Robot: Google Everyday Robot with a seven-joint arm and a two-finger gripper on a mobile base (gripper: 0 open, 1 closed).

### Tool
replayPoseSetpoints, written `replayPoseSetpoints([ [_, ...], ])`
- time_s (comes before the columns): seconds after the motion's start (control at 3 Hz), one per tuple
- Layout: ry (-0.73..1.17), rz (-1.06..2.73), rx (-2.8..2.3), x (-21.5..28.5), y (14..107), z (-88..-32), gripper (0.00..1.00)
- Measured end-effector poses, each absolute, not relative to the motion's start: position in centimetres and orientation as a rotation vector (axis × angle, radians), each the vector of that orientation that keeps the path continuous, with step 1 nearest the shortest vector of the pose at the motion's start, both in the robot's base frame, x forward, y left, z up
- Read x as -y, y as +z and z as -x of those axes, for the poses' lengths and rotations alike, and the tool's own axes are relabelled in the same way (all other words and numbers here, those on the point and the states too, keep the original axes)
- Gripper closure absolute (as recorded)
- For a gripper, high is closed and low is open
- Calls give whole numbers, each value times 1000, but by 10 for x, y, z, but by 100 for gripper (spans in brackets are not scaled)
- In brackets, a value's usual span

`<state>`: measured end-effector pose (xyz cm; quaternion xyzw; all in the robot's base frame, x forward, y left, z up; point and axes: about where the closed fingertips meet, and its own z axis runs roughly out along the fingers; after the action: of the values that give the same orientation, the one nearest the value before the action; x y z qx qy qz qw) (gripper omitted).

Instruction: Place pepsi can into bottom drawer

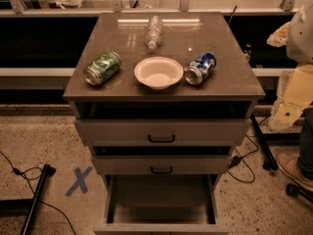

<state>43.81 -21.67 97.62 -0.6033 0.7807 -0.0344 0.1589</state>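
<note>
The pepsi can (pixel 200 68), blue with white and red markings, lies on its side on the cabinet top (pixel 230 43), right of a white bowl, its silver top facing front left. The bottom drawer (pixel 161 199) is pulled out below two upper drawers, and its flat inside holds nothing. My gripper (pixel 293 33) is a pale shape at the right edge of the view, beyond the cabinet's right side, well above the height of the top and well apart from the can.
A white bowl (pixel 158 73) sits at the front middle of the top. A green patterned can (pixel 102 68) lies at the left. A clear plastic bottle (pixel 153 31) lies at the back. A person's leg and shoe (pixel 301 160) are at the right. Cables and a blue X (pixel 79 180) mark the floor.
</note>
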Motion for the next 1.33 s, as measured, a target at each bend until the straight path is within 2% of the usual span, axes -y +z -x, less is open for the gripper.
replayPoseSetpoints([
  [0.33, -99, 1725, -2232, 217, 976, -438, 0],
  [0.67, -201, 1850, -2120, 214, 978, -448, 0],
  [1.0, -295, 2086, -1925, 210, 974, -486, 0],
  [1.33, -326, 2149, -1827, 207, 983, -493, 0],
])
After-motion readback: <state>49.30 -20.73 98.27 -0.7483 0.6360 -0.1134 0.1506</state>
